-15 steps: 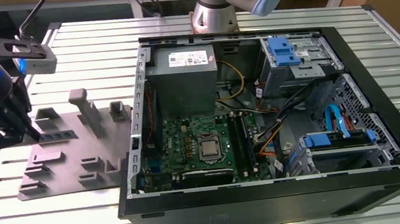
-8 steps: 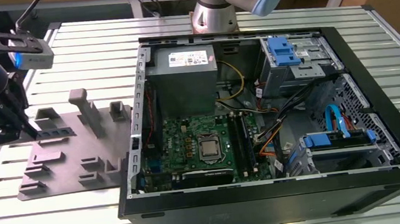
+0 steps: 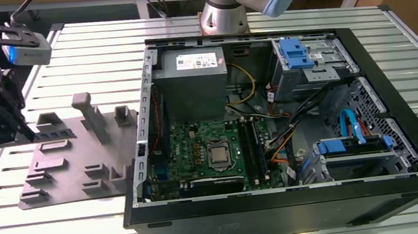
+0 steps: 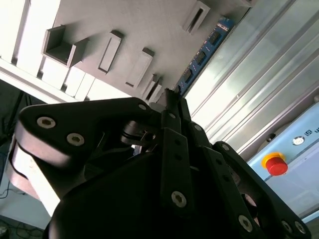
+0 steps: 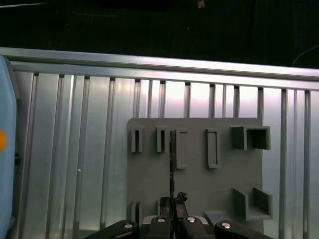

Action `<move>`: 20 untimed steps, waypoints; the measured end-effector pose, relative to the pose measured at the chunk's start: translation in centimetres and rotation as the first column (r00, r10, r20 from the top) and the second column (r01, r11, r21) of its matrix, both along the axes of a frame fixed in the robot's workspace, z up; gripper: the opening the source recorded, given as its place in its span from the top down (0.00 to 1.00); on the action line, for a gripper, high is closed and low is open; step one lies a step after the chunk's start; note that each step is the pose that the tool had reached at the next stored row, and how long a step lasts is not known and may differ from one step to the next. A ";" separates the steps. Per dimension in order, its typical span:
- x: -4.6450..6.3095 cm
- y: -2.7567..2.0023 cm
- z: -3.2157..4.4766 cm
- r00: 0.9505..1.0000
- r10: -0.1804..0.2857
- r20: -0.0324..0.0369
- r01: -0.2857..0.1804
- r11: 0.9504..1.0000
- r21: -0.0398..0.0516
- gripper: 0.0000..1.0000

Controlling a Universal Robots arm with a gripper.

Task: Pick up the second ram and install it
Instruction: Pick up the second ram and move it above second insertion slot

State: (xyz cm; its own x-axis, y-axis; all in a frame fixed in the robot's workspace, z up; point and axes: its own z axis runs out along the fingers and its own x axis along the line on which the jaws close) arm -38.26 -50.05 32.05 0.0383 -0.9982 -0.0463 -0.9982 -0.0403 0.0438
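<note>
The second ram (image 4: 203, 51) is a narrow blue stick with a row of dark chips. My gripper (image 4: 172, 95) is shut on one end of it. In the exterior view the ram (image 3: 56, 133) is at the far left, over the back part of the grey tray (image 3: 68, 170), with my gripper (image 3: 30, 134) beside it. In the first wrist view the ram (image 5: 171, 164) shows edge-on as a thin dark line running out from my gripper (image 5: 172, 199), above the tray's slotted holders. I cannot tell whether it still touches a holder.
An open computer case (image 3: 400, 190) lies on the slatted metal table (image 3: 89, 232) at the exterior view's right. Inside it are a green motherboard (image 3: 192, 144), a power supply (image 3: 189, 73), cables and blue drive bays. Upright posts (image 3: 89, 114) rise from the tray. A red button (image 4: 275, 164) sits beyond the table.
</note>
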 end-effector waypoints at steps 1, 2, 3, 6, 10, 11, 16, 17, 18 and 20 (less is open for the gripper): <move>0.0 0.00 0.15 1.000 0.000 0.000 0.000 1.000 0.000 0.89; 0.0 0.00 0.30 1.000 0.000 0.000 0.000 1.000 0.000 0.89; 0.0 0.00 0.44 1.000 0.000 0.000 0.000 1.000 0.000 0.89; 0.0 0.00 0.91 1.000 0.000 0.000 0.000 1.000 0.000 0.89; 0.0 0.00 1.59 1.000 0.000 0.000 0.000 1.000 0.000 0.89; 0.0 0.00 1.76 1.000 0.000 0.000 0.000 1.000 0.000 0.89; 0.0 0.00 2.66 1.000 0.000 0.000 0.000 1.000 0.000 0.89; 0.0 0.00 2.85 1.000 0.000 0.000 0.000 1.000 0.000 0.89; 0.0 0.00 3.05 1.000 0.000 0.000 0.000 1.000 0.000 0.89; 0.0 0.00 3.41 1.000 0.000 0.000 0.000 1.000 0.000 0.89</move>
State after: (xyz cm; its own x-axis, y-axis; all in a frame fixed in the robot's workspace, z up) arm -38.26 -50.05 35.46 0.0383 -0.9982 -0.0466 -0.9982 -0.0403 0.0437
